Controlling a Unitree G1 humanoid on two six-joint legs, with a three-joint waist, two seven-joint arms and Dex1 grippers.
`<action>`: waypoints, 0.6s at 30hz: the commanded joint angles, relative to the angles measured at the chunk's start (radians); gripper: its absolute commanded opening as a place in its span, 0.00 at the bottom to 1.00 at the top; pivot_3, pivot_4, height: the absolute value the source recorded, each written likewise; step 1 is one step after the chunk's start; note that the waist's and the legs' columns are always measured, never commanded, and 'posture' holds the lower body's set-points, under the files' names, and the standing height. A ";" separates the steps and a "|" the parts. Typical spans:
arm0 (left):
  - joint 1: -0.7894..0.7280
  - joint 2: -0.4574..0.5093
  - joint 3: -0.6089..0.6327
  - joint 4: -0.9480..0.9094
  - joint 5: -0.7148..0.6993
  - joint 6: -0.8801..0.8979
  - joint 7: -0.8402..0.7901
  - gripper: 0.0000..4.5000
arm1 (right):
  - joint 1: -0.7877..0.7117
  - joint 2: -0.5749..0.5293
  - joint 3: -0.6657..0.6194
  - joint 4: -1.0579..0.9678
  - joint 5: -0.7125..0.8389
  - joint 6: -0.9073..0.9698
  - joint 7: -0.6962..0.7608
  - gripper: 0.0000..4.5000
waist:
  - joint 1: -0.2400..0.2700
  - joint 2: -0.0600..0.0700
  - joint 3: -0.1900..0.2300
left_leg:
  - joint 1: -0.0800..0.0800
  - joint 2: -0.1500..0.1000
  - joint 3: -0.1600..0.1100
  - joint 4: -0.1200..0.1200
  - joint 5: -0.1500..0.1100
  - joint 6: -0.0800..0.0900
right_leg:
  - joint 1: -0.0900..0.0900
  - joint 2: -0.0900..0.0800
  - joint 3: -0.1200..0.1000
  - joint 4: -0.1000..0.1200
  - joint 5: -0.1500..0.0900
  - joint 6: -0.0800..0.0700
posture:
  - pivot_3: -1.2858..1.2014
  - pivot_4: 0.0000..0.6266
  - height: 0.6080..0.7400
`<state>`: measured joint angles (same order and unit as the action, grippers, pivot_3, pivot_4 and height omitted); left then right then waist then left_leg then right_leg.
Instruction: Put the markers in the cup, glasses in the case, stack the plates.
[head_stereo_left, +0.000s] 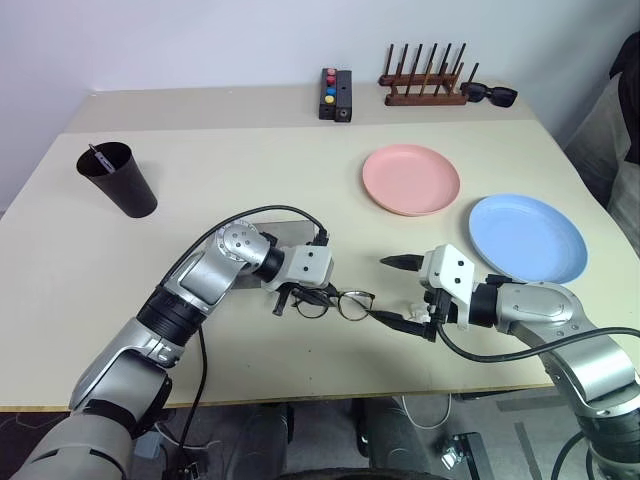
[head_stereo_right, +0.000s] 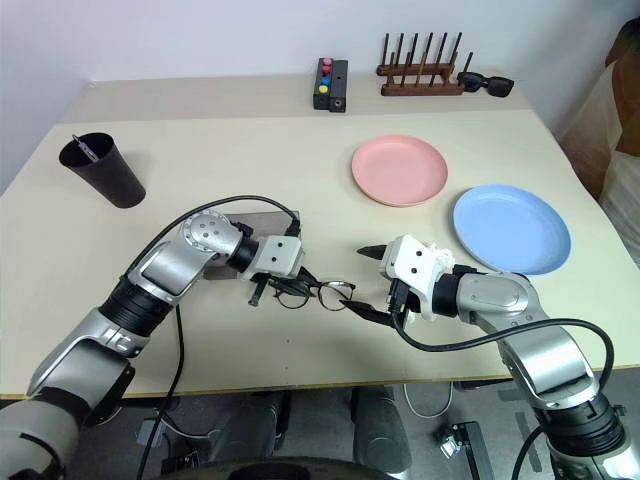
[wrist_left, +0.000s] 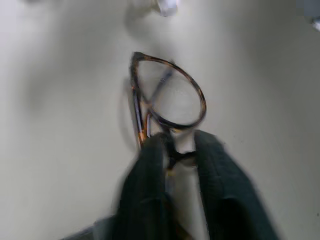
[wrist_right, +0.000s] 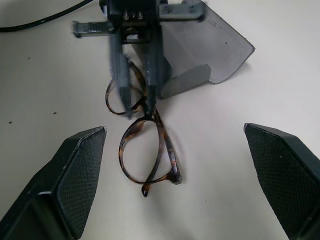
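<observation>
- My left gripper (wrist_right: 135, 97) is closing on the glasses (head_stereo_left: 335, 303) at the bridge, on the table (head_stereo_left: 250, 150) beside the case (wrist_right: 220, 55).
- My right gripper (head_stereo_left: 400, 292) is spread wide, holding nothing.

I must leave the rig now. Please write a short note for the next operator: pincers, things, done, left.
Left pincer: closing on the thin tortoiseshell-framed glasses at the bridge.
Right pincer: open, empty, beside the glasses.
Grey hinged case: open, behind the left pincer.
Tall black plastic cup: holds one marker; whether both are inside I cannot tell.
Salmon pink round plate and light blue round plate: apart.
Left: case the glasses, stack plates.
</observation>
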<state>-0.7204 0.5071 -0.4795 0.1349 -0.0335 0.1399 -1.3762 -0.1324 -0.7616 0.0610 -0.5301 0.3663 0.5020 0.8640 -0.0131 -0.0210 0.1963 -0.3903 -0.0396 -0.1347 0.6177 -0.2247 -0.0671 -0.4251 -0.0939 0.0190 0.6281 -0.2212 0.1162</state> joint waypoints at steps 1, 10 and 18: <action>0.007 -0.003 -0.006 -0.010 0.011 0.020 0.006 0.01 | -0.008 0.004 -0.012 -0.024 0.006 -0.020 0.001 1.00 | 0.000 0.001 0.000 | 0.001 0.000 0.000 0.000 0.000 0.000 | 0.001 0.000 0.000 0.000 0.000 0.000 | 0.52 0.24 0.99; 0.031 0.019 0.040 -0.081 -0.071 0.077 -0.037 0.01 | -0.019 -0.024 -0.055 0.016 -0.010 -0.045 0.006 1.00 | 0.000 0.001 0.000 | 0.000 0.000 0.000 0.001 0.000 0.000 | 0.001 0.000 0.000 0.000 -0.001 0.001 | 0.52 0.24 0.99; 0.038 0.080 0.162 -0.157 -0.211 0.167 -0.072 0.01 | -0.034 -0.075 -0.161 0.075 -0.004 -0.068 0.024 1.00 | -0.001 0.000 0.000 | 0.000 0.000 0.000 0.001 0.000 0.000 | 0.001 0.000 0.000 0.000 -0.001 0.000 | 0.52 0.24 0.99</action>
<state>-0.6703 0.5660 -0.3786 0.0175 -0.1979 0.2937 -1.4380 -0.1532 -0.8159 -0.0554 -0.4509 0.3571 0.4525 0.8808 -0.0145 -0.0206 0.1964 -0.3902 -0.0395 -0.1348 0.6190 -0.2248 -0.0670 -0.4242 -0.0938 0.0188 0.6280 -0.2217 0.1165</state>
